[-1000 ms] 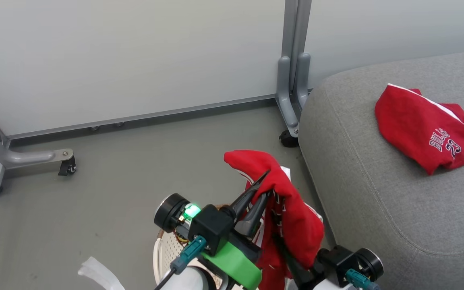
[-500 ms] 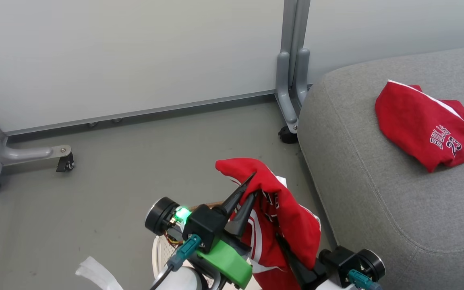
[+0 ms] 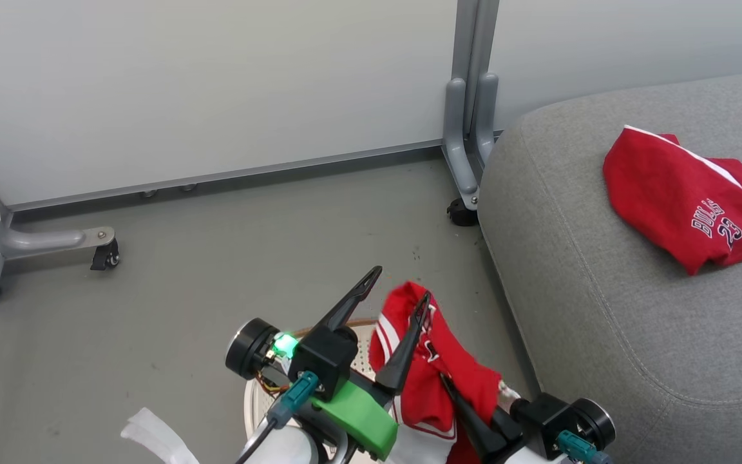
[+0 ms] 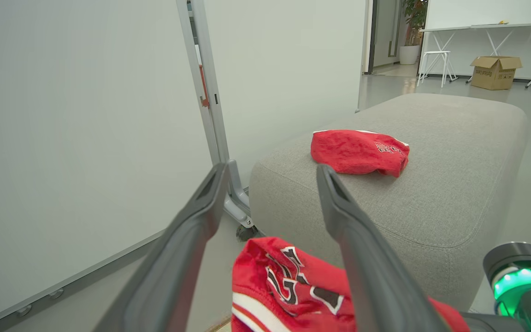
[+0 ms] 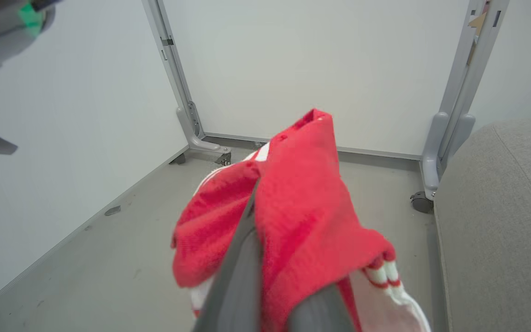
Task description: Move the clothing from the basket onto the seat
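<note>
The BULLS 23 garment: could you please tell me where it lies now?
Head view, right side: the BULLS 23 garment lies on the grey seat, apart from the other red garment by the basket.

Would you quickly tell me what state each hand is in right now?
Left hand: open.
Right hand: closed, holding the red garment.

Left tool (image 3: 400, 283) spread, right tool (image 3: 449, 386) pinched closed.

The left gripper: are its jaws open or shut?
Open. In the left wrist view the left gripper has its jaws wide apart, not clamped on the red garment.
</note>
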Controlling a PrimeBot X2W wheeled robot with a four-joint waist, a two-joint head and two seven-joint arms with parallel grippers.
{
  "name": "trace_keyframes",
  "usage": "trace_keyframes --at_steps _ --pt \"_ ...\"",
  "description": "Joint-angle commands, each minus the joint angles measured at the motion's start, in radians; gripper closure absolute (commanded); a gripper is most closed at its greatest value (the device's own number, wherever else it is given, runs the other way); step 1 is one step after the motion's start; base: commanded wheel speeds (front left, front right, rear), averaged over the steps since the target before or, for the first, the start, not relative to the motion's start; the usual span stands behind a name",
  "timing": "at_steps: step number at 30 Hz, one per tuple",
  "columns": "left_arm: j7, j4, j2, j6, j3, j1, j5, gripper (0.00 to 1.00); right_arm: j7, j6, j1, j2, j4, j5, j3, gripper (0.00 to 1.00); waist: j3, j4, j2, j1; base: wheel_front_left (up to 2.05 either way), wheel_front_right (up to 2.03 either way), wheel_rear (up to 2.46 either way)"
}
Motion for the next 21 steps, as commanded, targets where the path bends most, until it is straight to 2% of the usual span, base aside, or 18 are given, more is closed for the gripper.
trace_keyframes --at_steps 1,14,21 --pt "0.001 0.003 0.011 0.005 0.001 -0.017 -0.009 0.00 -0.003 -0.001 0.003 -0.001 -0.005 0.003 0.000 1.00 -0.001 0.000 0.0000 0.0001 0.00 0.00 0.00" --pt "-0.012 0.008 0.015 0.015 0.002 -0.022 -0.015 0.00 -0.003 -0.001 -0.008 -0.005 -0.009 -0.002 -0.005 1.00 0.012 -0.012 0.0000 0.0001 0.00 0.00 0.00" --pt "-0.022 0.018 0.028 0.025 0.011 -0.015 -0.019 0.00 -0.003 -0.001 -0.015 0.000 -0.030 -0.019 -0.048 1.00 0.041 -0.058 0.0000 0.0001 0.00 0.00 0.00"
